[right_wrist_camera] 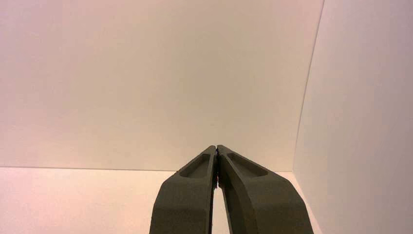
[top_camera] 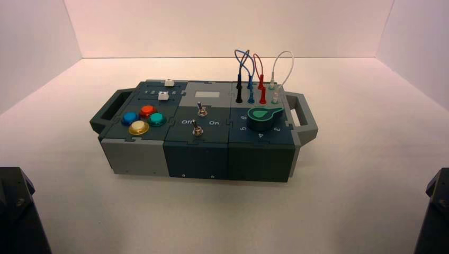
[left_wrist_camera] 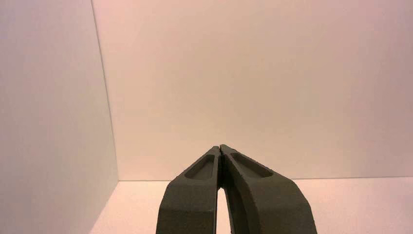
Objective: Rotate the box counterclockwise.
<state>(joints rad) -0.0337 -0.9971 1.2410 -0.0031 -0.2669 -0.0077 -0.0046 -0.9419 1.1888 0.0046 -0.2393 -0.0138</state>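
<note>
You have the box (top_camera: 204, 140) in dark teal with a lighter grey block at one front corner and grey end handles (top_camera: 108, 111). Its four buttons (top_camera: 143, 119) are blue, red-orange, teal and yellow. The dial (top_camera: 263, 117) is green on a darker base with white numerals. Wires (top_camera: 253, 66) run blue, red and white from black, blue, red and pale plugs. Your left gripper (left_wrist_camera: 221, 148) and right gripper (right_wrist_camera: 216, 148) are dark olive-grey against pale pinkish-white walls (left_wrist_camera: 243, 73); the desk (top_camera: 344, 185) far ahead of both jaws is the same pale white.

Box (top_camera: 204, 135) sits mid-table (top_camera: 344, 211), slightly skewed. Open table on all sides: wide at near edge, left and right; a narrower strip between box and far wall. End handles (top_camera: 108, 111) stick out left and right, open loops. Wires (top_camera: 254, 66) stand up off the far-right top, blocking approach from above there.
</note>
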